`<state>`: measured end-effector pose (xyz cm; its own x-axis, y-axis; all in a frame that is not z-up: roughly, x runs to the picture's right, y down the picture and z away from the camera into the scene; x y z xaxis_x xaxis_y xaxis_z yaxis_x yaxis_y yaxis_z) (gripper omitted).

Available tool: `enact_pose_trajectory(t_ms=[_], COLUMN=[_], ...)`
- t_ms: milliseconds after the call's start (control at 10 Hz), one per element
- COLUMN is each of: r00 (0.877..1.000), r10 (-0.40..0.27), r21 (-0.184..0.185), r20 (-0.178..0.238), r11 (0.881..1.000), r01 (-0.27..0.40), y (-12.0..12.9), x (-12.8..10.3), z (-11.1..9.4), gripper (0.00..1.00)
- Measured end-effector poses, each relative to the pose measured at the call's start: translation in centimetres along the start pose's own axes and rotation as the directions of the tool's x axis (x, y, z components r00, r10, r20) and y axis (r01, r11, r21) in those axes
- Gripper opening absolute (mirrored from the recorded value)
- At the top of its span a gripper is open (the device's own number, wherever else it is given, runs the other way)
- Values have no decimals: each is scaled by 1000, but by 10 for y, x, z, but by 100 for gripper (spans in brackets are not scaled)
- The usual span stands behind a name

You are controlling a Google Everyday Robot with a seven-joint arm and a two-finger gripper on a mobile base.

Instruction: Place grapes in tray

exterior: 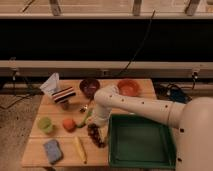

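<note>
Arm (145,107) extends from the robot body at lower right, leftward across the table (65,137). The gripper (98,121) is at the arm's end, pointing down over the table's middle, just left of the tray's upper left corner. Gripper opening: cannot tell; whether it has hold of anything also cannot be told.

Grapes (95,135) are directly below the gripper, as a dark elongated bunch running toward the table's front edge. They lie outside the tray (142,118), just beside its left rim. The bunch rests on the table.

The tray occupies the table's right front area, partly under the arm.

Other items on the table:
- cucumber (86,118), just left of the gripper
- orange fruit (69,124), left of the cucumber
- green cup (45,124), near the left edge
- blue sponge (52,150), at the front left
- yellow item (80,149), beside the sponge
- maroon bowl (90,87) and orange bowl (129,87), at the back
</note>
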<state>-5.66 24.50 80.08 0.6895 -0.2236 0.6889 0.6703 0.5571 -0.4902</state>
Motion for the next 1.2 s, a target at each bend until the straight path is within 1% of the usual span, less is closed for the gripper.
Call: enact_pose_trajectory(t_ms=[200,700,800,1000,1200], r00=[1000,1000,1000,1000,1000], r10=[-2,-5,-7,-10,-11], r21=[-7,4,2,1,23], r20=[6,27,24,26,27], r11=[1000,1000,1000,1000,1000], r01=[2,5,7,10,11], y=[1,-1,-1,-1,-4], x=[-1,-5,-5,-6,-11], z=[4,9,8,8,-3], gripper=[57,5,1,0,0])
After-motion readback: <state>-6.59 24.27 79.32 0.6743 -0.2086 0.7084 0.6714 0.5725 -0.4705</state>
